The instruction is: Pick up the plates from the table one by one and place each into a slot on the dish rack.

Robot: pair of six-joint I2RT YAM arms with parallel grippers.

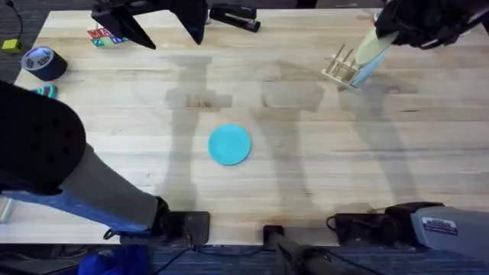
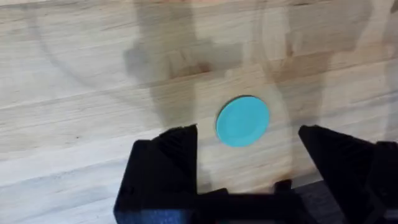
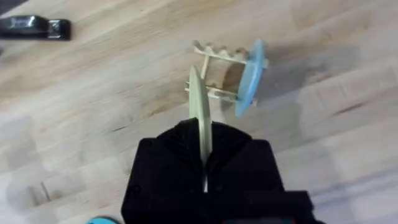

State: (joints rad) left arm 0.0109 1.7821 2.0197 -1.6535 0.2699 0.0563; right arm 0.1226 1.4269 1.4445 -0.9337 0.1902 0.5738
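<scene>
A turquoise plate (image 1: 229,144) lies flat in the middle of the table (image 1: 306,176). In the left wrist view this plate (image 2: 242,121) sits just beyond my left gripper (image 2: 249,143), which is open above the wood. The dish rack (image 1: 340,69) stands at the far right with a blue plate (image 1: 367,70) upright in it. My right gripper (image 3: 204,155) is shut on a cream-yellow plate (image 3: 199,109), held edge-on just over the rack (image 3: 214,68), beside the blue plate (image 3: 250,78). The cream-yellow plate (image 1: 374,46) tilts over the rack's right end.
A tape roll (image 1: 43,63) and coloured blocks (image 1: 103,37) lie at the far left. A black stapler (image 1: 235,17) rests at the far edge and also appears as the stapler (image 3: 31,28). Dark mounts reach onto the near side.
</scene>
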